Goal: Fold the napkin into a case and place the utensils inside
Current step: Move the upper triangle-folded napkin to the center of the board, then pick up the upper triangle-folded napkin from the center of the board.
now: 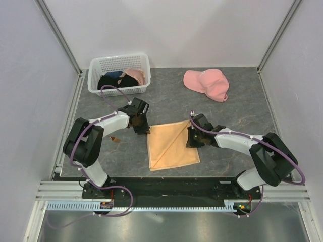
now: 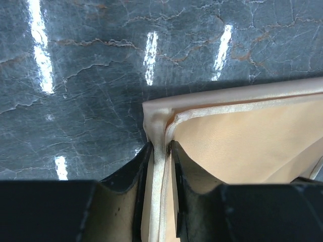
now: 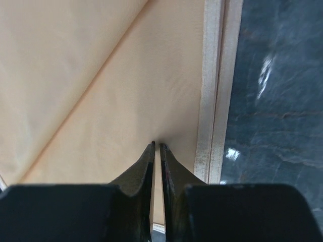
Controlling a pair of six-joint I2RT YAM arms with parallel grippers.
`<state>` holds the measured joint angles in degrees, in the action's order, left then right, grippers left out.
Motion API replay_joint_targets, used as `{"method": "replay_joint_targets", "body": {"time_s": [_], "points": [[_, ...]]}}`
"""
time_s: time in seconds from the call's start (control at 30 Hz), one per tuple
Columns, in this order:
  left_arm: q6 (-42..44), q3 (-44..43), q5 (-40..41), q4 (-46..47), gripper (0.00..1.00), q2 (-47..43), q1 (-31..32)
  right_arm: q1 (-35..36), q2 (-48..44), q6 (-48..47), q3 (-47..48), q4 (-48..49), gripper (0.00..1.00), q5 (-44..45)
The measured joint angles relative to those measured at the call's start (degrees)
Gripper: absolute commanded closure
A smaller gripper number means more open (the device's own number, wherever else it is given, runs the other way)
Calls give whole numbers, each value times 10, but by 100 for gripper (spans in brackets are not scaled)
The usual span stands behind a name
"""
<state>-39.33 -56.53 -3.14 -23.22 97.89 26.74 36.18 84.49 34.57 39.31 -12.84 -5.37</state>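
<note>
- Top view: the napkin (image 1: 171,146) lies mid-frame, with the left gripper (image 1: 143,129) at its upper-left corner and the right gripper (image 1: 192,140) at its right edge.
- Left wrist: jaws nearly closed, pinching the corner hem at lower centre.
- Right wrist: jaws almost together, empty, just above the cloth beside the hem.

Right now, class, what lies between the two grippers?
The napkin, folded diagonally, fills the stretch from left gripper to right gripper, as the top view shows.

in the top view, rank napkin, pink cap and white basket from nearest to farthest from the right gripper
1. napkin, just under the right gripper's jaws, centre
2. pink cap, far right
3. white basket, far left
</note>
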Motion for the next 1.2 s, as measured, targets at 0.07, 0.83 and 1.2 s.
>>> {"method": "replay_joint_targets", "body": {"time_s": [0.07, 0.83, 1.2], "points": [[0, 0, -1, 3, 76, 0, 0, -3, 14, -10, 17, -3, 85, 22], [-5, 81, -14, -46, 55, -269, -56, 229, 112, -47, 299, -171, 50, 150], [-5, 122, -65, -85, 55, -343, -107, 290, 231, -21, 350, -168, 52, 141]]}}
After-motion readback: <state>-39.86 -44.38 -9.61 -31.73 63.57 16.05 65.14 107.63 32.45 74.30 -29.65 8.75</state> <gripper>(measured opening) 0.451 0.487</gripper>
